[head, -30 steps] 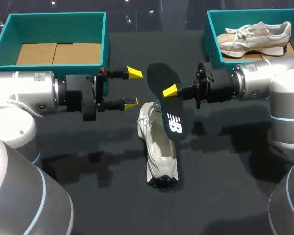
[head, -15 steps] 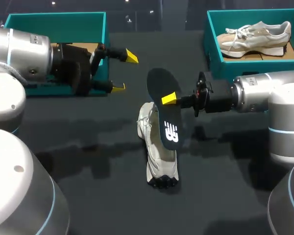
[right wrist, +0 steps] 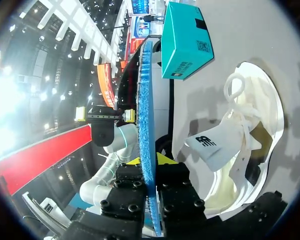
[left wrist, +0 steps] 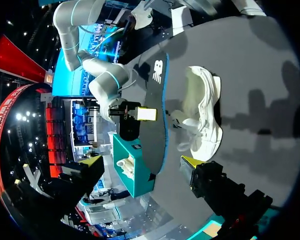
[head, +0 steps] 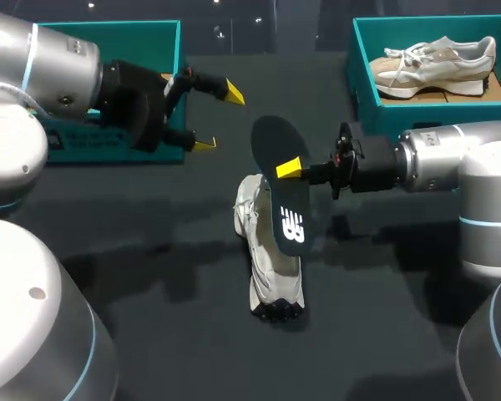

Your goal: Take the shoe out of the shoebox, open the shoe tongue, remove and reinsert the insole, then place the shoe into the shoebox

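1. The shoe (head: 271,259) lies mid-table, its mouth partly hidden in the head view behind the insole (head: 282,188).
2. The right gripper (head: 290,167) is clamped on that insole just above the shoe; lower its near end into the opening slowly, keeping it aligned.
3. Both wrist views show the tongue (right wrist: 206,145) pulled open.
4. Farther left, the left gripper (head: 220,118) hangs, fingers apart, empty.

blocked: raised insole (head: 271,142) over shoe (head: 267,267), mid-table | passable: table (head: 150,276) either side of shoe | far corners: shoeboxes (head: 108,33) (head: 367,100)
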You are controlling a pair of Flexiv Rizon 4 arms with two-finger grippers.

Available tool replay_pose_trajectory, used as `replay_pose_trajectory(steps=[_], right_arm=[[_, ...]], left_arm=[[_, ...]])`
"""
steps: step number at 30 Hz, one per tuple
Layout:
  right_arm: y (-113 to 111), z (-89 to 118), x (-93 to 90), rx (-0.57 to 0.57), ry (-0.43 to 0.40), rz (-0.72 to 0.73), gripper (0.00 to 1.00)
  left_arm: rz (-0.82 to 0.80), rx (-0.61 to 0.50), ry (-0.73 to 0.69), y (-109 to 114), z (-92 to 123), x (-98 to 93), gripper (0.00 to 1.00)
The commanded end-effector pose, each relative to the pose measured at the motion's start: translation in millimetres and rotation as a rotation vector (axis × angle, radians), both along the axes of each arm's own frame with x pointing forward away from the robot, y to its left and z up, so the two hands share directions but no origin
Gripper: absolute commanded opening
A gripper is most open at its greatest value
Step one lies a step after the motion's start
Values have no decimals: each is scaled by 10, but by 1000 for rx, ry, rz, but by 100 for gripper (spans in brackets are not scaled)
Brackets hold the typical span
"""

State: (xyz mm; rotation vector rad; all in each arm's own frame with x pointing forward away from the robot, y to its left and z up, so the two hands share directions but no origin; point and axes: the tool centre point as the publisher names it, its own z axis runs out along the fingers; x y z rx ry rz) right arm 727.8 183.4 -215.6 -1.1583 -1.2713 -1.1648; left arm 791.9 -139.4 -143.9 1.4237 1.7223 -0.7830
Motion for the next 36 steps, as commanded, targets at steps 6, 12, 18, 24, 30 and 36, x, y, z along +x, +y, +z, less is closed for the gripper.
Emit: replay_pose_trajectory(steps=[6,12,18,24,30,36], right_arm=[[8,-1,-12,-3,0,-1,0],[8,-1,-12,-3,0,-1,0],[8,-1,-12,-3,0,-1,0],[8,-1,-12,-3,0,-1,0],[8,-1,-12,-3,0,-1,0],[8,-1,-12,-3,0,-1,0]], left_arm=[[9,117,26,-112,83,55,100],[9,117,26,-112,83,55,100],[-45,267,113,-243,210,233,100],[-105,436,163,-373,323,325,100],[-149,556,169,-452,397,317,100],[-194,700,211,-506,383,300,100]])
